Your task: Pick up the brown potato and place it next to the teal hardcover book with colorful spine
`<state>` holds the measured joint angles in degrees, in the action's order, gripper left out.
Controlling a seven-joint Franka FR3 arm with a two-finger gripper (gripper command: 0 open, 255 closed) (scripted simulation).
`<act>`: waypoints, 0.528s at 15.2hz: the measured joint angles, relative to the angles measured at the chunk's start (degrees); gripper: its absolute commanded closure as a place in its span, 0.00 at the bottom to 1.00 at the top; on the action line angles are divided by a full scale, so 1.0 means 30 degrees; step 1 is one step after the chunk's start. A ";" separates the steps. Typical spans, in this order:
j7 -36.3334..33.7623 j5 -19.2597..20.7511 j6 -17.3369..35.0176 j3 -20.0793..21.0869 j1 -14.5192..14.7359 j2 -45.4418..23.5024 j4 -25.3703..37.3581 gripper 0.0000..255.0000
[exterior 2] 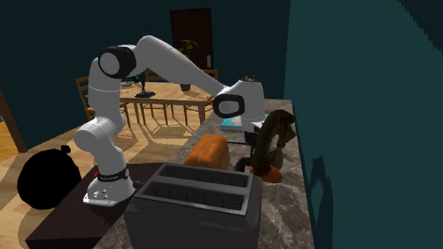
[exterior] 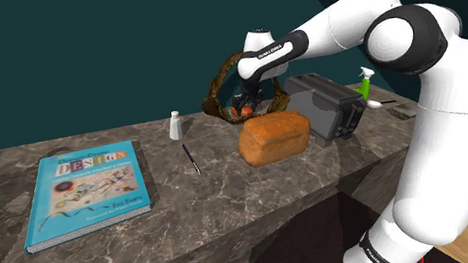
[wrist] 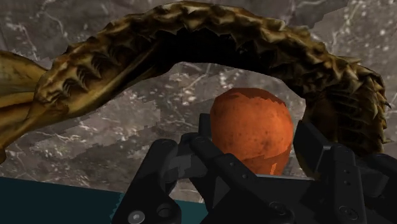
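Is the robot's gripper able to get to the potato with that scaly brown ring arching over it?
Probably yes. The gripper sits right at the potato, and the scaly brown ring arches beyond the potato, so it seems to leave the way free.

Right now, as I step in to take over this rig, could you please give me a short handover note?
Gripper: down around the potato, under the arch of a twisted brown ring. I cannot tell whether it has a grip.
Potato: orange-brown, at the back of the counter, behind the bread loaf.
Book: teal, lying flat toward the shoulder view's left, well apart from the potato.
Done: the approach to the potato.
Left: confirm the grip, lift clear of the ring, carry the potato across and set it beside the book.
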<state>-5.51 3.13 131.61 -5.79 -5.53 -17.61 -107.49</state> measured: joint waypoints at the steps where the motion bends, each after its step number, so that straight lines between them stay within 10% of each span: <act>1: 0.0019 0.0006 -0.0256 -0.0007 -0.0002 0.0145 0.0103 1.00; 8: 0.0074 0.0029 -0.1791 -0.0013 0.0035 0.0921 0.0861 1.00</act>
<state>-5.29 3.21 126.23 -5.82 -5.42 -14.85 -104.91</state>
